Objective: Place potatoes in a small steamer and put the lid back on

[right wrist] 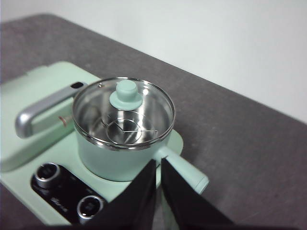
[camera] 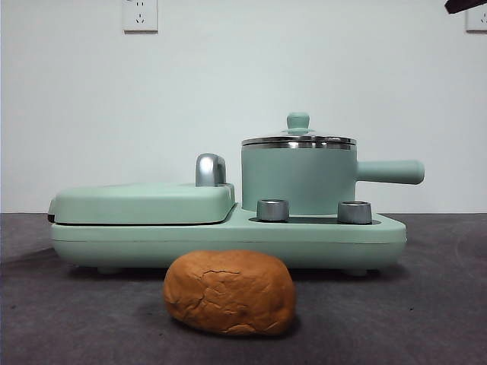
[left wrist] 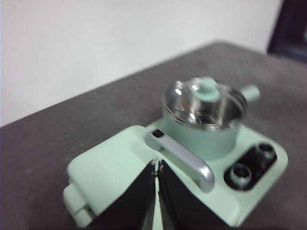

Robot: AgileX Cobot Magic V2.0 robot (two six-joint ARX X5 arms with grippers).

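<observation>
The potato (camera: 228, 293), an orange-brown cracked lump, lies on the dark table in front of the appliance. The small steamer (camera: 298, 179) (left wrist: 201, 136) (right wrist: 112, 160) stands on the right side of the base, its handle pointing right. The glass lid (camera: 298, 139) (left wrist: 206, 96) (right wrist: 125, 108) with its mint knob sits on the steamer. My left gripper (left wrist: 156, 165) hangs shut and empty above the flat griddle cover. My right gripper (right wrist: 159, 163) is shut and empty, high over the steamer's handle. The potato is out of both wrist views.
The mint-green appliance base (camera: 319, 236) carries a flat griddle cover (camera: 144, 201) with a chrome handle (camera: 210, 169) on the left. Two steel knobs (camera: 272, 210) (camera: 354, 212) sit in front of the steamer. A black arm tip (camera: 466, 5) shows at the top right corner.
</observation>
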